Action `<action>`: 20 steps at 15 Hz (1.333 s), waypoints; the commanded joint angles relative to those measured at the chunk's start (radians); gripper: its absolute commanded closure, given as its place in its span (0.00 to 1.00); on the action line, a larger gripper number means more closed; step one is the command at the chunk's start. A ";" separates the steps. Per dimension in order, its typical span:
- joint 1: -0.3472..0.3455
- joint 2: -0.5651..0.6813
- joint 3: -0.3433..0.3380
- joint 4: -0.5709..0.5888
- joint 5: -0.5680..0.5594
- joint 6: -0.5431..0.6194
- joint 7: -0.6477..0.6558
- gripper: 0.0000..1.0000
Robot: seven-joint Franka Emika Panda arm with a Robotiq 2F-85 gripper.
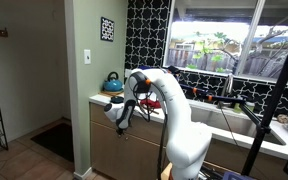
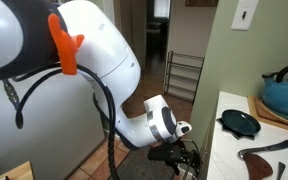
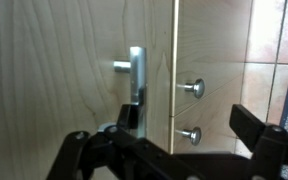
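Hand [image 3: 159, 130] open wide, jaws well spread, nothing gripped. In the wrist view it faces a wooden drawer front [image 3: 64, 70], the upright bar handle [image 3: 136, 75] at the left jaw; contact cannot be told. Two knobs [image 3: 194, 88] just beside. Blue kettle [image 1: 113, 81] on the bench [image 1: 102, 100] above.

home kitchen, teal kettle [image 1: 113, 80], sink counter [image 1: 219, 118], wooden cabinets [image 3: 84, 60]
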 commanded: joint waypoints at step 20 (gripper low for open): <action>0.037 -0.053 0.056 -0.064 0.610 -0.019 -0.411 0.00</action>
